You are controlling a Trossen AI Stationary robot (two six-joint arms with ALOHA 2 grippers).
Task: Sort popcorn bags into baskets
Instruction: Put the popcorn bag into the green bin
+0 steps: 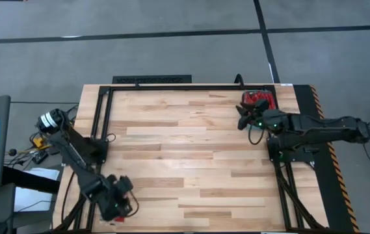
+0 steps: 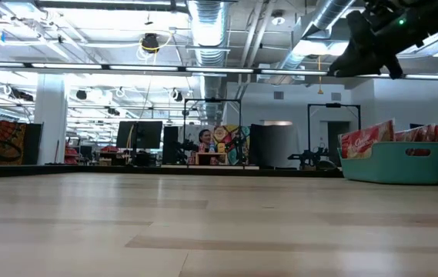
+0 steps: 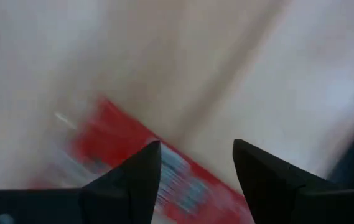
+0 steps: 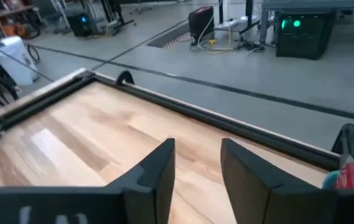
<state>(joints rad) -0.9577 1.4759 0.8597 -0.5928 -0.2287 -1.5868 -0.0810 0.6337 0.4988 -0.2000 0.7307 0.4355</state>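
Below, a popcorn bag lies under the left fingers

Two dark jointed arms w/ black cables; right arm has green LEDs

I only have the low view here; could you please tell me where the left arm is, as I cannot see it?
Observer: The left pincer is over the near left corner of the table, as the high view shows.
Operator: Thank you. Is there a packet there?
Observer: Yes, the left wrist view shows a red popcorn bag lying under that open pincer.
Operator: And is the right pincer carrying anything?
Observer: No. The right pincer is open with nothing in it, beside the teal basket at the far right corner.
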